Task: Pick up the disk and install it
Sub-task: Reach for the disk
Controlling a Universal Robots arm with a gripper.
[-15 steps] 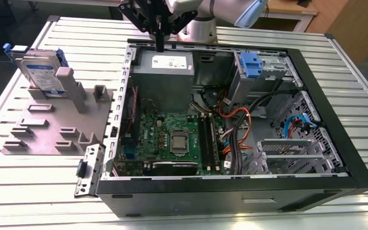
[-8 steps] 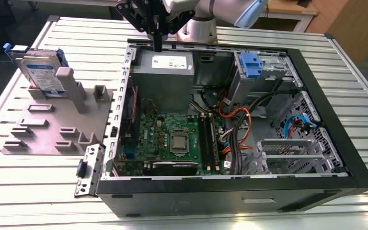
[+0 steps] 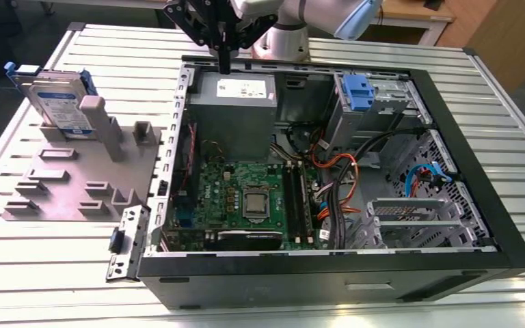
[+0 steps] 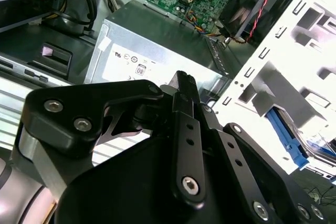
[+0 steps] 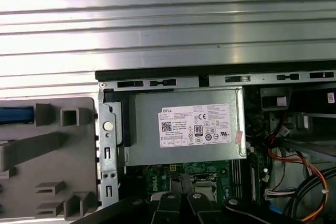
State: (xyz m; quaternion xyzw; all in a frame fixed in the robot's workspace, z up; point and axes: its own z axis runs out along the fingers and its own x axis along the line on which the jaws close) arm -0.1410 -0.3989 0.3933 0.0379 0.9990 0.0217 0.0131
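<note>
Slatted metal table [image 3: 107, 48] with an open computer case [image 3: 504, 236] lying on its side, inside facing up. To the exterior view's left of the case sits a grey holder [image 3: 71, 184] with pegs and slots.

Disk [image 3: 59, 104]: stands on edge in the far end of the holder, label facing out, blue frame showing at its top corners. Nothing touches it. It is well apart from the gripper, outside the case.

Gripper [image 3: 223, 63]: hangs pointing down over the far wall of the case, just above the far edge of the grey power supply box [image 3: 235, 102]. Its fingers are drawn together to a single tip and carry nothing (the second wrist view shows the same, black fingers [image 4: 184, 90] pressed flat against each other with the power supply box [image 4: 157, 51] beyond them).

Inside the case: green circuit board [image 3: 244, 198] below the power supply box, a bundle of orange and black cables [image 3: 335, 164] beside it, and a blue latch tab [image 3: 358, 92] on a metal cage at the far right corner in the exterior view.

First wrist view: power supply box [image 5: 184, 124] with its white sticker, and the holder [image 5: 47, 156] just beside the case wall.
</note>
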